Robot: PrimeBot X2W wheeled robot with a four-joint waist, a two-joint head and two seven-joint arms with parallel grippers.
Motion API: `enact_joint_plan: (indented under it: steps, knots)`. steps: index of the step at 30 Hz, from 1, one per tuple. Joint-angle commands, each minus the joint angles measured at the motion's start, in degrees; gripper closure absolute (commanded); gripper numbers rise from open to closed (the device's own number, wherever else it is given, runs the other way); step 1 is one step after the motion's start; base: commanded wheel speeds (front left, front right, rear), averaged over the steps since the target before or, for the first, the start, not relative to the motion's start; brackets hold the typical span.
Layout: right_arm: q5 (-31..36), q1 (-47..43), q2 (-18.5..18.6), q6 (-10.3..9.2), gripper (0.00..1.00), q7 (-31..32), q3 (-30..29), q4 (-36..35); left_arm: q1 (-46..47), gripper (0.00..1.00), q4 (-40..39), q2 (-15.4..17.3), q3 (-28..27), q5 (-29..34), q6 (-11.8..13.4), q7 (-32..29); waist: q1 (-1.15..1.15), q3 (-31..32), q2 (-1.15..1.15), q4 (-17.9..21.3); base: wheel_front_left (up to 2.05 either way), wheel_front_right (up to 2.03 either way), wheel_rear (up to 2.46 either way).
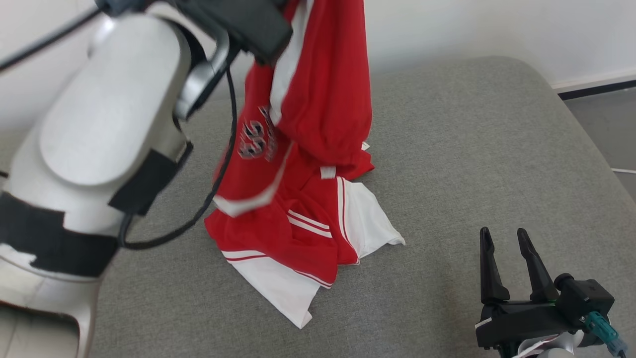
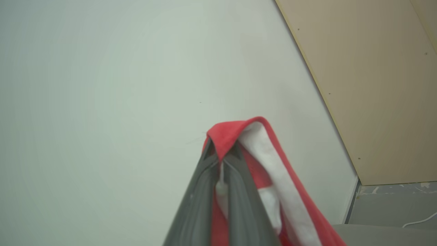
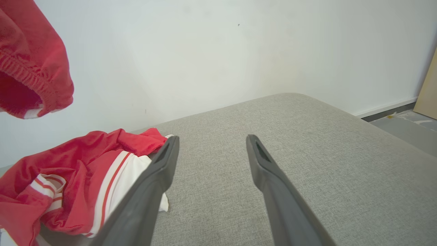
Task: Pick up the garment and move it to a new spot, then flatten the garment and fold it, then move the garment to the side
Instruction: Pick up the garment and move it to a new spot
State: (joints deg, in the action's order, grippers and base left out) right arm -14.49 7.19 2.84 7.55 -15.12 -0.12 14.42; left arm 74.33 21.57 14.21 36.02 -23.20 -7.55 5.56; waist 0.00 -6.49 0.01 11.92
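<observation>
Left gripper (image 2: 221, 152) was clamped on the red-and-white garment (image 1: 318, 99), whose blurred print (image 1: 253, 140) I couldn't read; right gripper (image 1: 503, 233) sat with fingers apart.

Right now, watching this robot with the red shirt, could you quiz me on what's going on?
1. True or false: the garment hangs completely clear of the grey cushion.
2. Which arm's jaws are shut on the garment: A left, B right, C both?
3. Fill in: the right arm's jaws stand ____, holding nothing.
Key: 1 true, the cloth bunched on the cushion is a separate piece; 2 A, the left arm's jaws; 3 open.
</observation>
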Motion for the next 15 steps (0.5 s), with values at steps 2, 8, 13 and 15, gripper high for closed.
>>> enact_joint_plan:
  steps: [2, 8, 13, 15]
  knots:
    - [0.3, -0.4, 0.1, -0.12, 0.00, 0.0, -0.3, 0.1, 3.6, 1.00, 1.4, -0.1, -0.3, -1.5, 0.2, 1.0, 0.00, 0.2, -0.01, 0.4, 0.00, 0.00, 0.00]
    - [0.1, -0.4, 0.1, -0.12, 0.00, 0.0, -0.2, 0.5, 5.7, 1.00, 4.6, 0.4, 0.7, -3.7, 0.2, 2.5, 0.00, 0.6, -0.01, -0.6, 0.00, 0.00, 0.00]
    - [0.6, 0.0, 0.1, -0.12, 0.00, 0.0, -0.6, 0.2, 5.0, 1.00, 6.7, 1.2, 1.6, -4.6, 0.2, 3.5, 0.00, 0.2, -0.01, -2.3, 0.00, 0.00, 0.00]
    - [0.7, 0.0, 0.1, -0.12, 0.00, 0.0, -0.6, -0.2, 5.0, 1.00, 7.5, 1.9, 1.5, -4.8, 0.2, 3.9, 0.00, -0.1, -0.01, -3.3, 0.00, 0.00, 0.00]
